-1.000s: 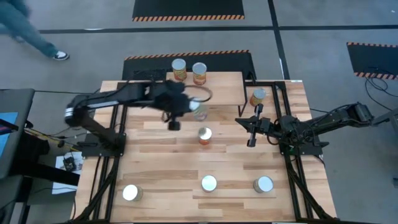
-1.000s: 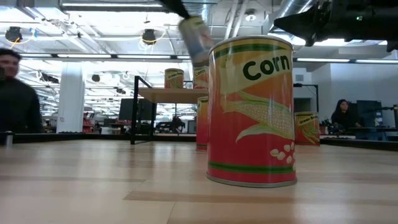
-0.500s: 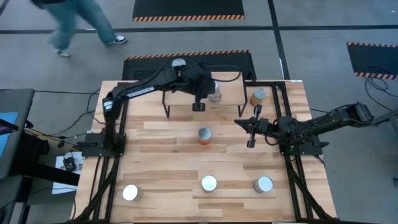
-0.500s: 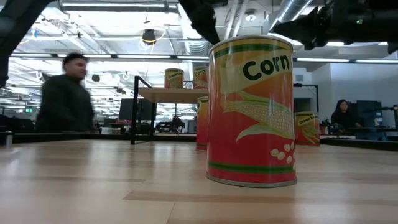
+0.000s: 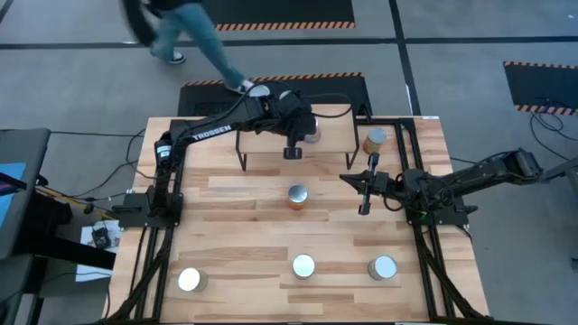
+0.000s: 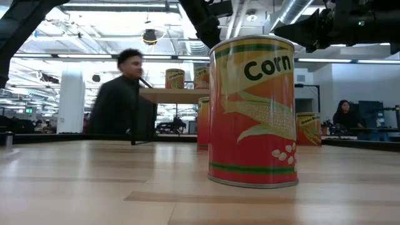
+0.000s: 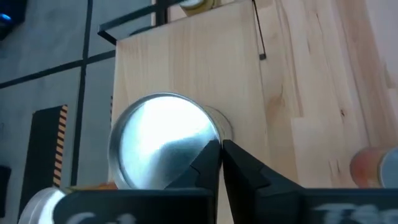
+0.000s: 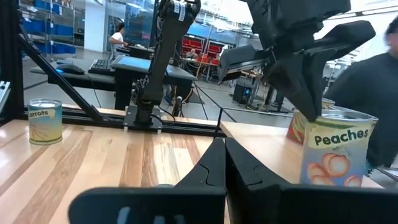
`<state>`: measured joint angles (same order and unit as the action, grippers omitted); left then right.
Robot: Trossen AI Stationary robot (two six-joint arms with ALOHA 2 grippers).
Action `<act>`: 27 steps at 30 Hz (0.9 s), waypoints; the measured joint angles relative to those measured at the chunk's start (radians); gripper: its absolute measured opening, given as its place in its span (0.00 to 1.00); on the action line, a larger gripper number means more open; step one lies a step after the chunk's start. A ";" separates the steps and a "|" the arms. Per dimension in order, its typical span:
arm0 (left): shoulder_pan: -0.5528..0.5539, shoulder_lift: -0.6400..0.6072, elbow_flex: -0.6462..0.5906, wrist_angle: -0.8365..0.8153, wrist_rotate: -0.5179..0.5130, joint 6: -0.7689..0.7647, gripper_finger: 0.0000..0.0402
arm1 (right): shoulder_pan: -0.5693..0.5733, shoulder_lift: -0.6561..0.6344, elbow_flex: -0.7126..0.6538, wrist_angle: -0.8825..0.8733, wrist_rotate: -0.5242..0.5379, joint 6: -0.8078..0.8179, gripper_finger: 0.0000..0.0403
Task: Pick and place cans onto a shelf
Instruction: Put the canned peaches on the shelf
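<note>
High view: big slatted table (image 5: 235, 226) filling the middle, shelf (image 5: 334, 122) at top centre, a person (image 5: 181, 27) walking past upper left. Left gripper (image 5: 293, 149) up over the shelf, fingers pinched together above a peaches can (image 5: 312, 135), gripping its rim. Right gripper (image 5: 364, 194) parked right of centre, shut and empty. Loose cans (image 5: 303, 265) along the bottom, corn can (image 5: 297, 196) dead centre.

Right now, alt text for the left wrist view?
The left gripper is over a silver-topped can standing on the light-wood shelf, its dark fingers together at the can's edge. The slatted wooden table lies beyond the shelf.
</note>
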<state>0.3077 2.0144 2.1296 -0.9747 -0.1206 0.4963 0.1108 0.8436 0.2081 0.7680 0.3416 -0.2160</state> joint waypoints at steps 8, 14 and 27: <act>0.000 -0.006 0.003 0.005 -0.005 0.030 0.11 | 0.000 0.000 0.000 -0.005 0.000 0.000 0.02; 0.001 -0.011 0.108 -0.015 -0.031 0.047 0.13 | 0.000 0.000 0.000 -0.006 0.000 -0.001 0.02; 0.001 -0.162 0.069 -0.095 0.284 -0.040 0.00 | -0.001 0.000 0.000 -0.008 0.000 -0.018 0.02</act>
<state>0.3090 1.8525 2.1983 -1.0700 0.1637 0.4565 0.1097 0.8433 0.2081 0.7601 0.3420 -0.2337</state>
